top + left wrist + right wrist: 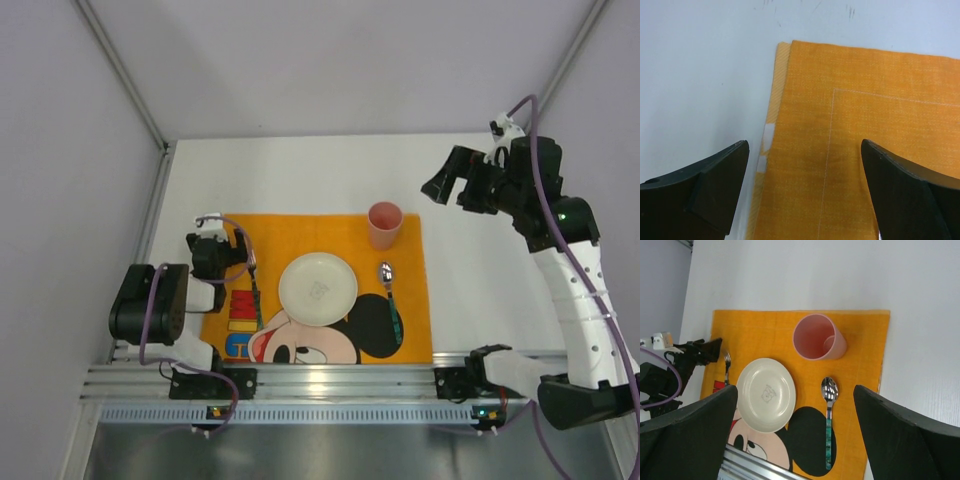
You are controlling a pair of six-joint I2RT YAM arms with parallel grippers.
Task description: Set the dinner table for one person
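The white dinner table (300,170) carries an orange Mickey Mouse placemat (320,235). On the mat are a cream plate (318,288), a pink cup (385,225) behind and to its right, a spoon with a green handle (390,300) to its right, and a fork (256,295) to its left. My left gripper (218,240) is open and empty, low over the mat's far left corner (790,50). My right gripper (448,188) is open and empty, raised high to the right of the cup. The right wrist view shows the plate (766,394), cup (817,337), spoon (829,410) and fork (727,365).
The silver slotted rail (330,385) runs along the table's near edge, with both arm bases on it. Grey walls and frame posts (120,70) close in the left, back and right sides. Bare white tabletop (920,340) lies right of the mat.
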